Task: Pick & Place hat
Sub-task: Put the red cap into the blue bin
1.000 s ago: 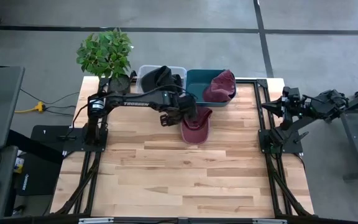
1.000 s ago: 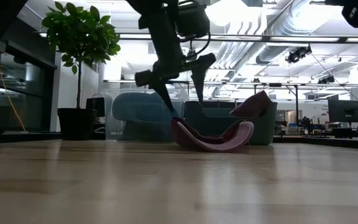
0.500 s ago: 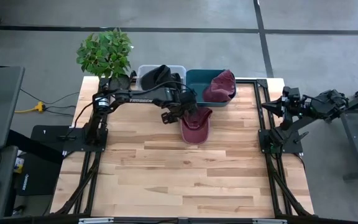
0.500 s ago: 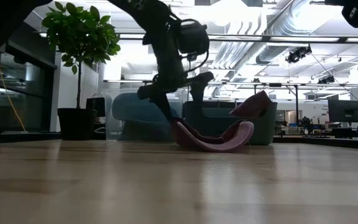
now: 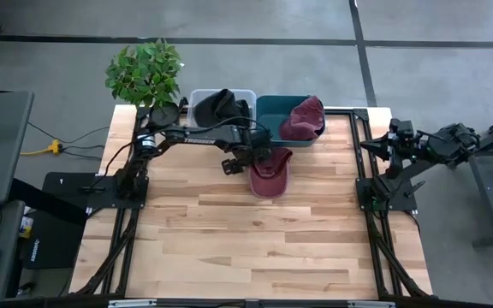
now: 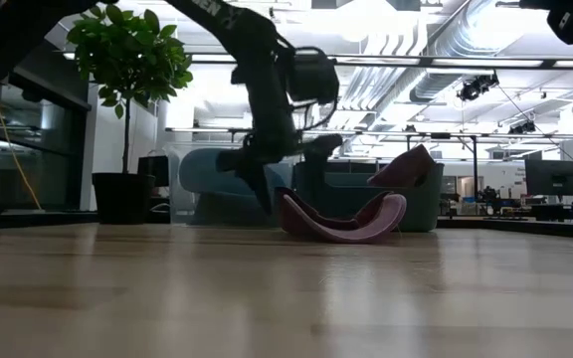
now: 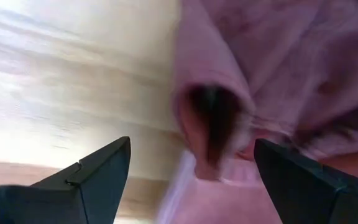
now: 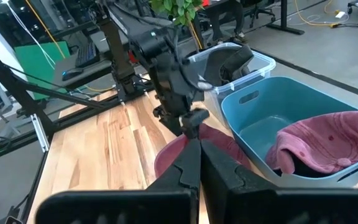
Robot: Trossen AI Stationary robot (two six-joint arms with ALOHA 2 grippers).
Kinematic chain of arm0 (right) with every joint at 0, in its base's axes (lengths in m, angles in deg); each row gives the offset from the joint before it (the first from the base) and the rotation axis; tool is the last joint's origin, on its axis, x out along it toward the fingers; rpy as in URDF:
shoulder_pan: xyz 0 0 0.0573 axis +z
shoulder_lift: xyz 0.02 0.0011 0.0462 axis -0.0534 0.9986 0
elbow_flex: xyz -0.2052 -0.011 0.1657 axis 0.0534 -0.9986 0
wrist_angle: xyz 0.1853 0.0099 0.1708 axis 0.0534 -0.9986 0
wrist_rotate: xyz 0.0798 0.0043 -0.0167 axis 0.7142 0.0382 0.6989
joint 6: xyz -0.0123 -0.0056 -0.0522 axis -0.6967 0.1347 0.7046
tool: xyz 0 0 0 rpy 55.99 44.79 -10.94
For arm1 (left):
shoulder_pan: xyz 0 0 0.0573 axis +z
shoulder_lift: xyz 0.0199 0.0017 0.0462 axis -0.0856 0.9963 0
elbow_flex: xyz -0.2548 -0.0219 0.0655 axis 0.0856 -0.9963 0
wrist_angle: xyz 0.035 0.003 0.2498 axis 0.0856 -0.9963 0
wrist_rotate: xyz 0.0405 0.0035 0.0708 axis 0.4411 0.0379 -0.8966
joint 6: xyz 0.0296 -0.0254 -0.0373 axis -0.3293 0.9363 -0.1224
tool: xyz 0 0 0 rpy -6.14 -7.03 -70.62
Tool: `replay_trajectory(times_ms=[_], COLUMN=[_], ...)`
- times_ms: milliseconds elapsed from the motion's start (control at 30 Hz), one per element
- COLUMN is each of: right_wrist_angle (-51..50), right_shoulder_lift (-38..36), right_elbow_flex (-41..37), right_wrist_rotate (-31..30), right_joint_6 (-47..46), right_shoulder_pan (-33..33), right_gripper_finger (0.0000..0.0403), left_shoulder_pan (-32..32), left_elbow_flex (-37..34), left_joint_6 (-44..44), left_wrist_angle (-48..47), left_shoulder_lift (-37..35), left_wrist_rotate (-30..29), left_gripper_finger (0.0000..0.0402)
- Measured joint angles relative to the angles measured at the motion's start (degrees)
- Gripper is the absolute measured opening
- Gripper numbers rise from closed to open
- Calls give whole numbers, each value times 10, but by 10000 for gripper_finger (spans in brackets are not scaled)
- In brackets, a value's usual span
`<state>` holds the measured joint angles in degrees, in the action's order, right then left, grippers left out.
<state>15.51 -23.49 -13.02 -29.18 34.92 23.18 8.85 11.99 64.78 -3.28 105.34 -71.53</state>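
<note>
A maroon hat (image 5: 270, 175) lies upside down on the wooden counter (image 5: 246, 248), in the upper middle of the high view, just in front of a teal bin (image 5: 274, 113). A second maroon hat (image 5: 302, 118) hangs over that bin's right rim, and to the bin's left stands a clear bin (image 5: 197, 100) with a dark hat (image 5: 216, 104) in it. A potted plant (image 5: 146, 73) stands at the counter's upper left corner. The left gripper (image 5: 248, 157) reaches from the left over the near hat's upper left edge. In the left wrist view its two dark fingers (image 7: 95, 171) stand spread wide at the bottom corners, and a fold of the hat's rim (image 7: 213, 127) lies between them, closer to the right-hand one; neither finger visibly touches the cloth. The right gripper (image 5: 375, 147) waits well apart at the right edge of the counter, its fingers (image 8: 188, 165) pressed together on nothing.
</note>
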Motion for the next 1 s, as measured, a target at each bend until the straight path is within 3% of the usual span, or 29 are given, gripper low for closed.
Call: replay_trajectory(times_ms=[233, 367, 600, 900, 1000], right_wrist_angle=[0, 0, 1, 2, 2], right_shoulder_lift=[0, 0, 0, 0, 0], right_elbow_flex=[0, 0, 0, 0, 0], right_wrist_rotate=[-2, -2, -1, 6, 9], right_joint_6=[0, 0, 0, -1, -1], right_shoulder_pan=[0, 0, 0, 0, 0], right_gripper_finger=[0, 0, 0, 0, 0], left_shoulder_pan=[-8, -14, -25, -37, -38], left_elbow_flex=[-1, 2, 3, 3, 3], left_joint_6=[0, 0, -1, -22, -32], left_wrist_angle=[5, 16, 24, 43, 47], left_shoulder_lift=[18, 30, 47, 46, 46], left_wrist_rotate=[19, 37, 55, 63, 67], left_gripper_finger=[322, 295, 201, 23, 15])
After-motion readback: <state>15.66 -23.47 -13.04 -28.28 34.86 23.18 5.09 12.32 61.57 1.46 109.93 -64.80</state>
